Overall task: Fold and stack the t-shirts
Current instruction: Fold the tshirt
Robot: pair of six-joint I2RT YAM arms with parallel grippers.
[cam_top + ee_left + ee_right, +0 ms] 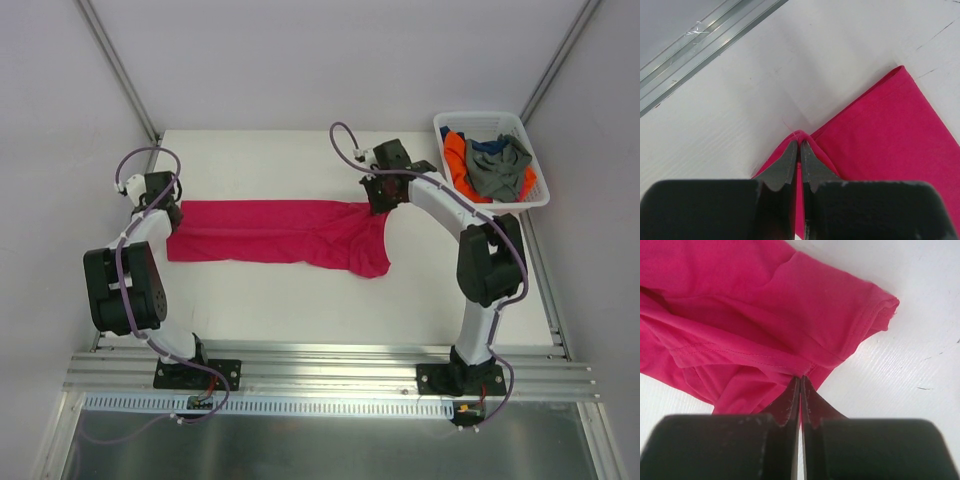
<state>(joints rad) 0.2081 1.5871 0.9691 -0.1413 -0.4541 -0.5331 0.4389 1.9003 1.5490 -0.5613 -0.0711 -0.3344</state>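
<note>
A magenta-pink t-shirt (280, 232) lies stretched across the middle of the white table, its right end bunched and hanging lower. At the shirt's left end my left gripper (172, 213) is shut on a corner of the pink cloth (880, 135), with fabric pinched between its dark fingers (815, 167). My right gripper (381, 196) is shut on the shirt's upper right edge, beside a sleeve (855, 315), where a stitched hem (740, 355) runs into the fingertips (790, 400). Grey (500, 165), orange (455, 155) and dark blue (487, 146) t-shirts lie heaped in the basket.
A white plastic basket (540, 198) stands at the table's far right corner. Metal frame rails (330, 368) run along the near edge, and one (700, 42) borders the table beside my left gripper. Grey walls close in the back and sides.
</note>
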